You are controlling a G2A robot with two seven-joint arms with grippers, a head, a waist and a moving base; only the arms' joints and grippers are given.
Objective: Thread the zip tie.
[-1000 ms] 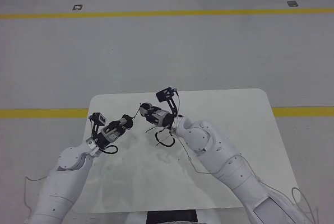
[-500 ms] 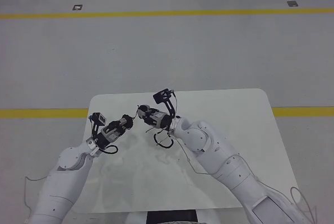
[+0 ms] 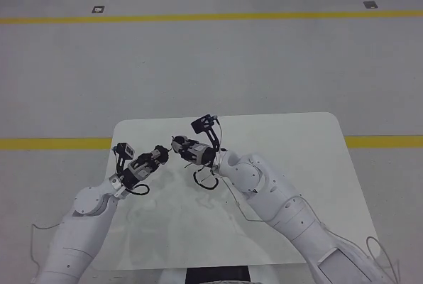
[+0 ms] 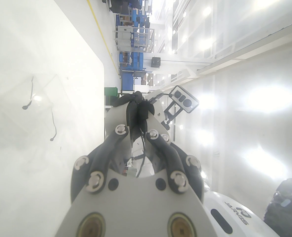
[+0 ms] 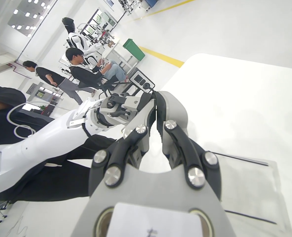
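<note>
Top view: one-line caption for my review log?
Left tool, gripping a zip tie, nearly touches right tool above the table.

White table [image 3: 304,156] with rounded corners, centre to lower half of the top view, standing on a pale floor [image 3: 211,64] with yellow lines. Top is plain, glossy white [image 4: 37,38] [image 5: 235,94]. A clear shallow tray [image 4: 47,75] [image 5: 272,164] lies flat on the table top. Its walls are see-through and hard to trace. Thin black zip ties [image 4: 54,124] [image 5: 249,217] lie loose in the tray, apart from each other. Two are visible in each wrist view.
</note>
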